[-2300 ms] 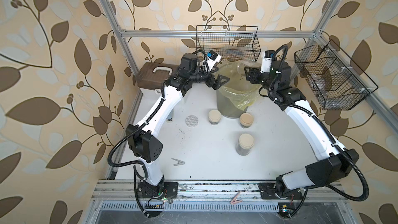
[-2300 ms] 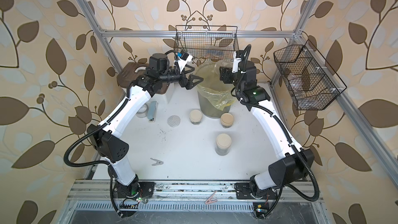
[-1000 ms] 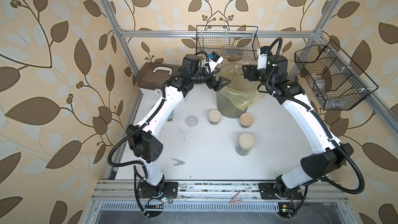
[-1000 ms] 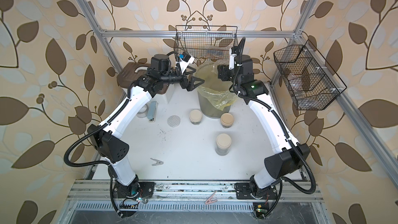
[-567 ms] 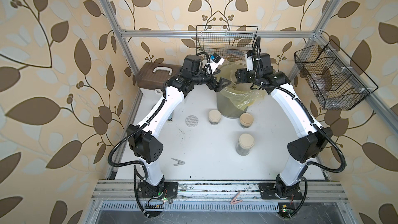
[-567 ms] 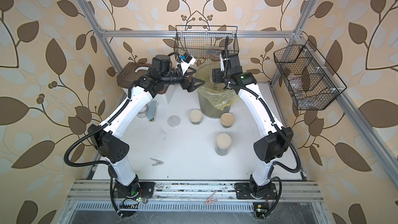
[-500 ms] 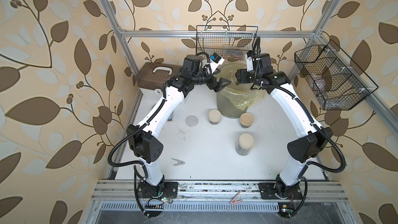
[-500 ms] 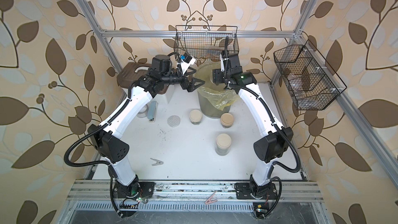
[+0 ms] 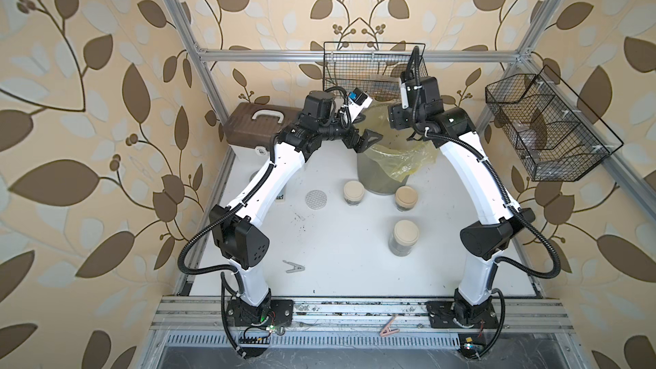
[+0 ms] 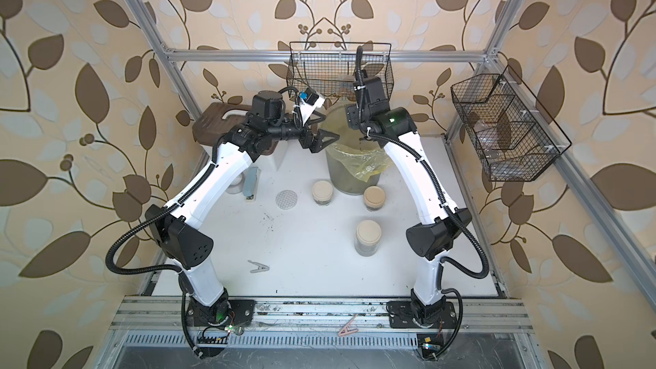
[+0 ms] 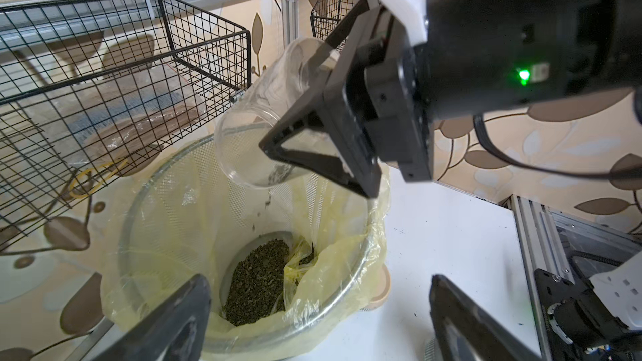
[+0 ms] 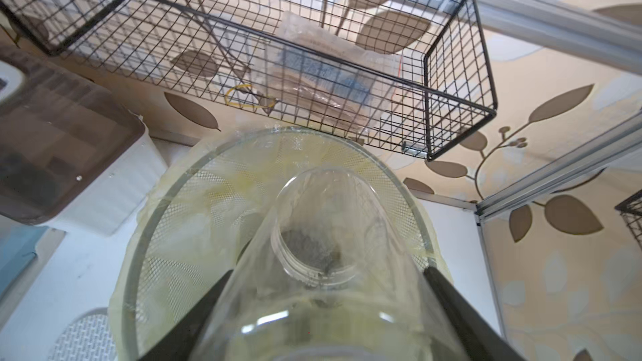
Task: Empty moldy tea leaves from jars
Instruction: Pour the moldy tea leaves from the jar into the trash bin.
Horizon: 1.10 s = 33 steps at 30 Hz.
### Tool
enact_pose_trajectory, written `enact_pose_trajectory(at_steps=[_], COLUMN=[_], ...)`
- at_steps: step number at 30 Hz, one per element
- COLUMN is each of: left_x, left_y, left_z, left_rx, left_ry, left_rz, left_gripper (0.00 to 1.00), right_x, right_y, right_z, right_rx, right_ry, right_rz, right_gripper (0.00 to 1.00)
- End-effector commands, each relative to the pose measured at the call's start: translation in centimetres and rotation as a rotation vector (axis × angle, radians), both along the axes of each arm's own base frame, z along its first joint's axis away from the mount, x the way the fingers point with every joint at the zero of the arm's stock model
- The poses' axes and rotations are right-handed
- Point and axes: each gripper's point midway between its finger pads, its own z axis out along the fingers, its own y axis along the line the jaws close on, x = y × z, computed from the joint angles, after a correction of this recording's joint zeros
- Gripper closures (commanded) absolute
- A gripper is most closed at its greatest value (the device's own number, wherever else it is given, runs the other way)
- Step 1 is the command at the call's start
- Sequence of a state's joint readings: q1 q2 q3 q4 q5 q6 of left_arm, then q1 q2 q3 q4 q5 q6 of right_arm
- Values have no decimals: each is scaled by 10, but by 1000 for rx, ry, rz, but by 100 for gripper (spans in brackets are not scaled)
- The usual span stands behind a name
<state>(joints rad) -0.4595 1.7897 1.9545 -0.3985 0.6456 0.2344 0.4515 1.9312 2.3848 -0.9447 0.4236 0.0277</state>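
My right gripper [image 11: 288, 104] [image 12: 326, 283] is shut on a lidless clear glass jar [image 11: 271, 116] [image 12: 330, 203]. The jar hangs tilted, mouth down, over the grey bin [image 9: 381, 179] [image 11: 332, 301] with its yellow liner, and looks almost empty. Moldy tea leaves [image 11: 257, 272] lie as a dark heap on the bin's floor. My left gripper [image 11: 312, 335] [image 9: 365, 129] stands open and empty beside the bin's rim. Three more jars [image 9: 353, 193] [image 9: 406, 197] [image 9: 405, 237] stand upright with beige lids on, in front of the bin. A dotted silver lid [image 9: 316, 199] lies flat on the table.
A wire basket [image 9: 372, 72] hangs just behind and above the bin, and another basket [image 9: 546, 126] on the right wall. A brown-lidded box [image 9: 259, 129] sits at the back left. A grey clip [image 9: 294, 266] lies on the table and a pink clip [image 9: 388, 330] on the front rail.
Over the last second my right arm swung the jar left over the bin's middle and tipped it mouth down; it is still moving slowly. My left arm has not moved.
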Motion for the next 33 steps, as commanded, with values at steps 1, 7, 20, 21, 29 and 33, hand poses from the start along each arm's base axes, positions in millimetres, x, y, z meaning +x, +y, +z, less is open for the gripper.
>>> enact_pose_trajectory(at_steps=[1, 7, 20, 21, 29, 33], left_x=[-4, -5, -3, -2, -5, 7], left_y=[-3, -4, -8, -8, -8, -7], left_z=[19, 19, 16, 16, 22, 40], left_rx=[-9, -8, -6, -6, -15, -86], left_ry=[-58, -60, -59, -59, -114, -149], left_rz=[-13, -13, -20, -22, -28, 29], left_gripper=[1, 1, 1, 1, 1, 1], right_x=[4, 6, 8, 10, 10, 4], right_y=[-12, 2, -7, -13, -21, -24], right_z=[-17, -58, -68, -63, -7, 40], right_rx=[40, 172, 299, 294, 394, 606], right_ry=[87, 252, 306, 272, 133, 11], right_rz=[-16, 61, 23, -9, 1, 56], right_gripper=[53, 53, 60, 61, 60, 60])
